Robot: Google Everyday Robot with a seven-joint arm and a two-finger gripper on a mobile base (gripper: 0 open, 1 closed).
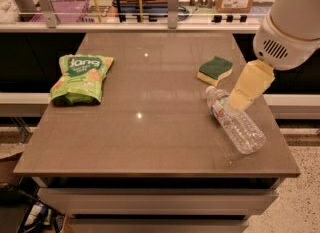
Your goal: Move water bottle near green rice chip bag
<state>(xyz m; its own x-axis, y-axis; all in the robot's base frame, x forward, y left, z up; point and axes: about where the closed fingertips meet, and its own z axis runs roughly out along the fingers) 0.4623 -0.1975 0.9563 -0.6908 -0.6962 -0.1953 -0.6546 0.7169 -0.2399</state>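
Observation:
The water bottle (237, 122) lies on its side at the right of the brown table (150, 127), white cap pointing toward the back left. The green rice chip bag (80, 77) lies flat at the table's left side, far from the bottle. My gripper (240, 99) hangs from the white arm (290, 22) at the upper right. It sits just above the bottle's neck end and covers part of it.
A green-and-yellow sponge (215, 70) lies just behind the bottle. A counter with rails, boxes and a purple tray runs along the back. The bottle lies close to the table's right and front edges.

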